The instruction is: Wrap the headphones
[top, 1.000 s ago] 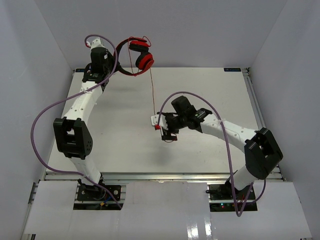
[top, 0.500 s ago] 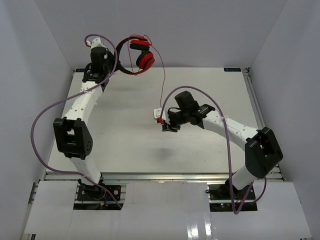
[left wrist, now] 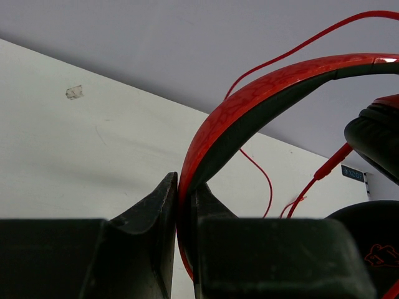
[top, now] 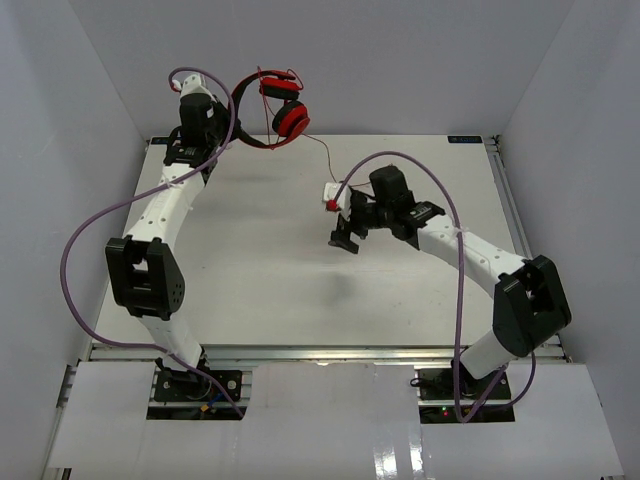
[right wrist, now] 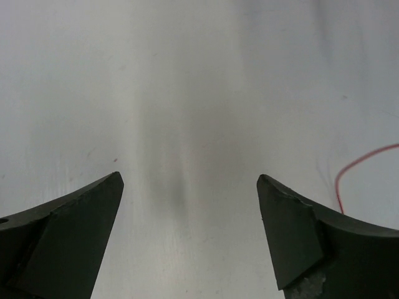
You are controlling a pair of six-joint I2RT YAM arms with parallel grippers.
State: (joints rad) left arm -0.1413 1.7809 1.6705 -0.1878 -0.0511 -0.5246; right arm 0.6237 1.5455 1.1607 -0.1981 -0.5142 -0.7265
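Observation:
The headphones hang in the air at the back left, red ear cups low. My left gripper is shut on their black-and-red headband, which runs up between my fingers. The thin red cable runs from the ear cups and passes behind my right gripper. In the right wrist view that gripper is wide open with only bare table between the jaws. A loop of cable shows to its right.
The white table is walled by grey panels on three sides. Thick purple robot cables loop beside both arms. A small label sits at the table's back right edge.
My right gripper has moved back and to the right, toward the headphones. The cable now hangs shorter and slacker. The left gripper has hardly moved.

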